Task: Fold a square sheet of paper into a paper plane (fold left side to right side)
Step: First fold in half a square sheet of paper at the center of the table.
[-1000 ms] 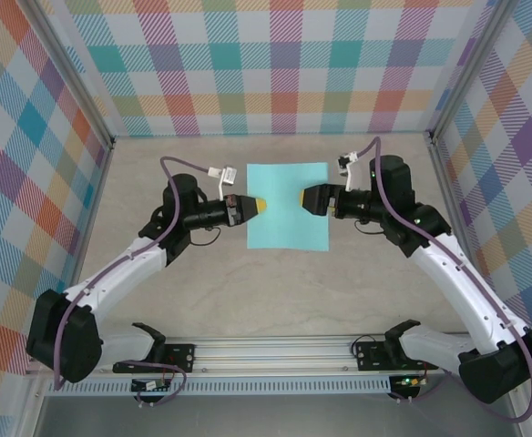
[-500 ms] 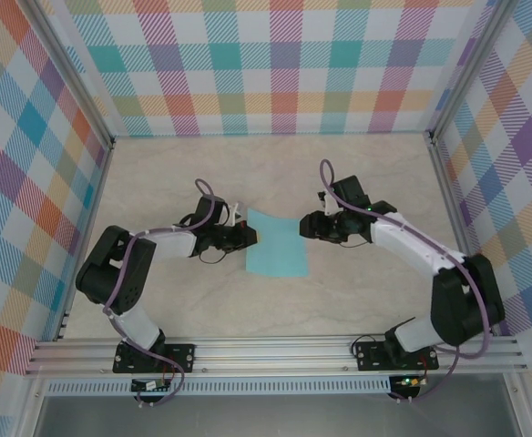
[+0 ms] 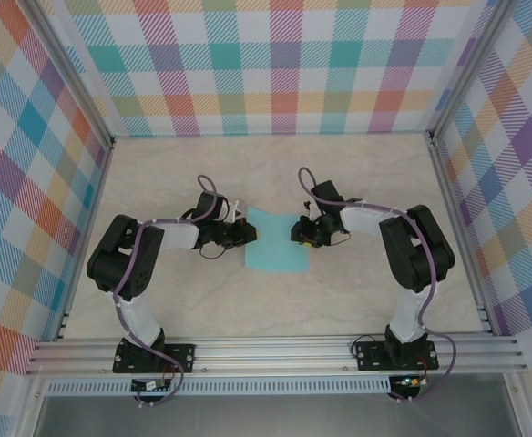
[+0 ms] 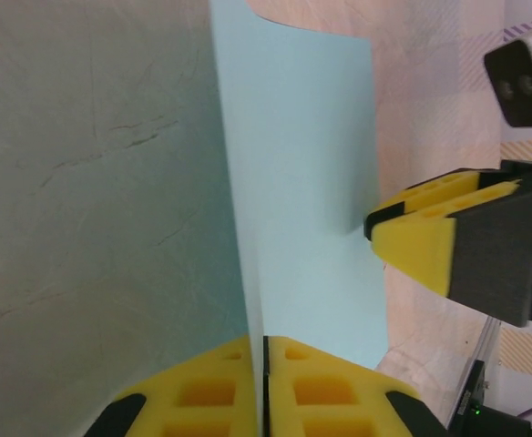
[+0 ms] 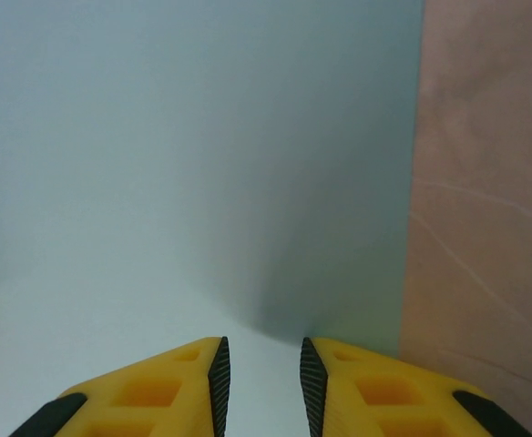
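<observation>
Pinching the square sheet of paper [image 3: 276, 252] at its left edge, our left claw [image 4: 264, 342] faces our right claw [image 5: 264, 351] (jaws slightly apart) over the right edge.

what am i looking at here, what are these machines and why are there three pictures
These are two robot arms bolted to the near edge of a table with plaid walls around it. The wide picture comes from a fixed camera above and behind them: the left arm is on the left, the right arm on the right. The other two pictures come from a small camera on each wrist, so the yellow fingers at their bottom edge are that arm's own hand. On the table lies a light-turquoise square sheet of paper. The left hand is pinched shut on the sheet's left edge. The right hand sits at the sheet's right side with a small gap between its fingers, not clearly gripping anything.
</observation>
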Action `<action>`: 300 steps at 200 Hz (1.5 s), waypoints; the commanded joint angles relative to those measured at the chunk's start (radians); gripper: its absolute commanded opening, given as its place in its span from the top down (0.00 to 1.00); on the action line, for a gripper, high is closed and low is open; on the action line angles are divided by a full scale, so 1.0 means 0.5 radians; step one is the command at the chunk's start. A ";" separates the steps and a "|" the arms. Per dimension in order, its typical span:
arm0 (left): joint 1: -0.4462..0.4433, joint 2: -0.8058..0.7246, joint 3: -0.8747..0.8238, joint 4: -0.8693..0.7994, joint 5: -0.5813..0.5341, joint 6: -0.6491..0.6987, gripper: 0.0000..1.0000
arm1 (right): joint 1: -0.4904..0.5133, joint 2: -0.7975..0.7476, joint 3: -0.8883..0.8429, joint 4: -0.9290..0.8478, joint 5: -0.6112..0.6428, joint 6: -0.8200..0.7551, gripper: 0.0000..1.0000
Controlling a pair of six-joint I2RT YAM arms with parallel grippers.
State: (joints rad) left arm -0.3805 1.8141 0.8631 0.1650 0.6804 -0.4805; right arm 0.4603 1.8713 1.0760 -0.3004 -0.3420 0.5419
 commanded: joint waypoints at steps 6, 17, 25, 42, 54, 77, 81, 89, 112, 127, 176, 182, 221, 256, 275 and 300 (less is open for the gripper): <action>0.013 -0.057 0.020 0.050 0.107 -0.024 0.74 | 0.026 0.060 0.040 -0.127 0.104 -0.007 0.70; 0.016 -0.084 0.018 0.095 0.139 -0.073 0.65 | 0.028 0.068 0.027 -0.151 0.137 -0.015 0.70; 0.016 -0.099 0.021 0.132 0.171 -0.114 0.59 | 0.028 0.072 0.018 -0.168 0.163 -0.016 0.70; 0.016 -0.138 0.017 0.226 0.229 -0.218 0.53 | 0.031 0.080 0.000 -0.195 0.198 -0.022 0.70; 0.015 -0.172 0.018 0.261 0.247 -0.263 0.51 | 0.031 0.082 -0.013 -0.198 0.205 -0.025 0.70; 0.016 -0.241 0.010 0.274 0.250 -0.303 0.48 | 0.036 0.089 -0.017 -0.206 0.224 -0.028 0.70; 0.016 -0.253 0.006 0.273 0.252 -0.305 0.47 | 0.035 0.092 -0.015 -0.206 0.227 -0.029 0.70; 0.016 -0.273 0.004 0.271 0.251 -0.314 0.47 | 0.037 0.095 -0.015 -0.210 0.232 -0.030 0.70; 0.009 -0.299 0.000 0.283 0.263 -0.334 0.47 | 0.040 0.100 -0.010 -0.210 0.230 -0.032 0.70; -0.008 -0.282 0.003 0.319 0.283 -0.356 0.47 | 0.044 0.101 -0.006 -0.204 0.224 -0.028 0.70; -0.094 -0.137 0.077 0.444 0.318 -0.440 0.46 | 0.043 0.105 -0.024 -0.106 0.131 0.001 0.69; -0.102 -0.117 0.088 0.460 0.318 -0.449 0.46 | 0.043 0.102 -0.028 -0.094 0.122 0.005 0.69; -0.149 0.012 0.166 0.519 0.309 -0.497 0.47 | 0.045 0.058 -0.075 0.032 0.041 0.063 0.69; -0.165 0.102 0.209 0.581 0.284 -0.555 0.47 | 0.041 0.028 -0.061 0.067 -0.037 0.071 0.68; -0.175 0.129 0.228 0.585 0.285 -0.560 0.47 | 0.031 -0.015 -0.065 0.070 -0.061 0.061 0.67; -0.176 0.142 0.228 0.584 0.272 -0.559 0.47 | -0.017 -0.134 -0.092 0.103 -0.115 0.076 0.65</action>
State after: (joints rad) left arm -0.4580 1.8736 0.9531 0.4236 0.8139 -0.7490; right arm 0.4686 1.8633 1.0576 -0.2489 -0.3569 0.5690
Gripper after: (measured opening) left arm 0.533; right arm 0.340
